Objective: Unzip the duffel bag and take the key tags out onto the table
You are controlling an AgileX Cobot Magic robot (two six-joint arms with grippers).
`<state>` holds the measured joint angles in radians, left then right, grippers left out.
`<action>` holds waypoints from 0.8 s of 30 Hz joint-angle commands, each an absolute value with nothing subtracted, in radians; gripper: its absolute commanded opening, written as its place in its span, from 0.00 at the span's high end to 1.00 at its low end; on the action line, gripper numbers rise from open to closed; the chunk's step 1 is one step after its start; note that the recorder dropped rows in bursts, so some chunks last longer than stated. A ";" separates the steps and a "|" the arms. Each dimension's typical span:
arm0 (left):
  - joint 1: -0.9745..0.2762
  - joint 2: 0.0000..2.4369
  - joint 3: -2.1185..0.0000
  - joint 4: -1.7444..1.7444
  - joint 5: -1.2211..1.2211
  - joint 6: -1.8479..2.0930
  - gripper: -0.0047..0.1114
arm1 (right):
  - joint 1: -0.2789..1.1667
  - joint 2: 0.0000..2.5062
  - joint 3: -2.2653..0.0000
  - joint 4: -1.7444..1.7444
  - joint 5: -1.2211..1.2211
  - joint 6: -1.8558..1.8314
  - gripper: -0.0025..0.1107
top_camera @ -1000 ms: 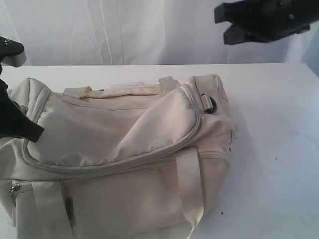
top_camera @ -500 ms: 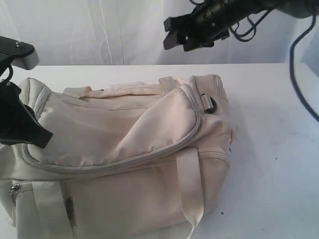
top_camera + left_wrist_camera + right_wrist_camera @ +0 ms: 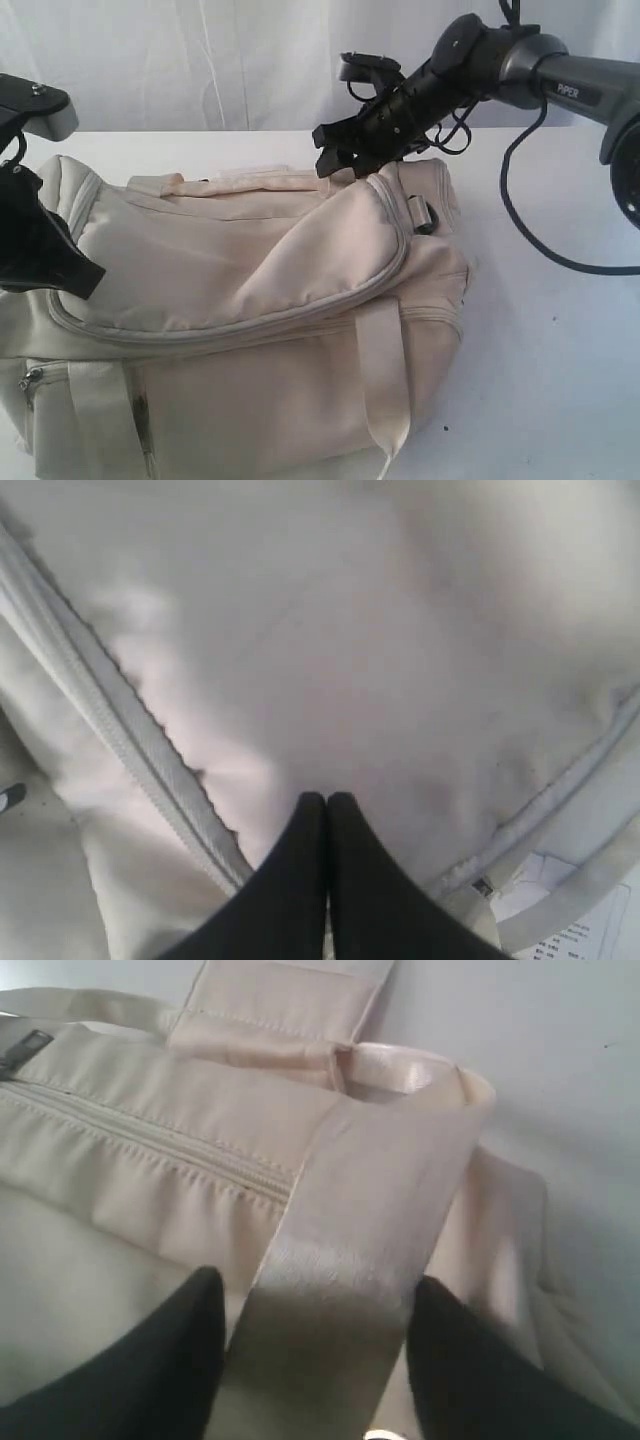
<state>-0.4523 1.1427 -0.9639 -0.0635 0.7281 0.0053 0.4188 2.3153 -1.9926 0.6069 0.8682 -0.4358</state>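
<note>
On the bench point(image 3: 560, 340), bag point(image 3: 250, 250) sits left of centre, zip point(image 3: 230, 325) closed as far as visible. At its left end the left tool point(image 3: 326, 805) is fully closed, tips on the flap point(image 3: 380, 660) just beside the zip; can't tell if it pinches anything. At the far top edge the right tool point(image 3: 312, 1355) is open, one jaw each side of a strap point(image 3: 370, 1180) lying between them.

Left gripper point(image 3: 326, 802) has its jaws pressed together; right gripper point(image 3: 315, 1305) holds its jaws apart.
</note>
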 commanded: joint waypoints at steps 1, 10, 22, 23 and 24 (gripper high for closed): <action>-0.455 1.140 -0.957 -0.082 0.746 0.030 0.96 | 0.418 2.312 -2.007 0.612 0.871 -0.441 0.76; -0.455 1.140 -0.957 -0.088 0.747 0.030 0.96 | 0.418 2.248 -2.085 0.615 0.849 -0.408 0.98; -0.455 1.140 -0.957 -0.088 0.749 0.030 0.96 | 0.418 2.124 -2.119 0.631 0.912 -0.406 0.98; -0.455 1.140 -0.957 -0.088 0.746 0.030 0.96 | 0.418 2.111 -2.119 0.631 0.927 -0.406 0.98; -0.455 1.140 -0.957 -0.088 0.741 0.030 0.96 | 0.418 2.105 -2.119 0.631 0.939 -0.406 0.98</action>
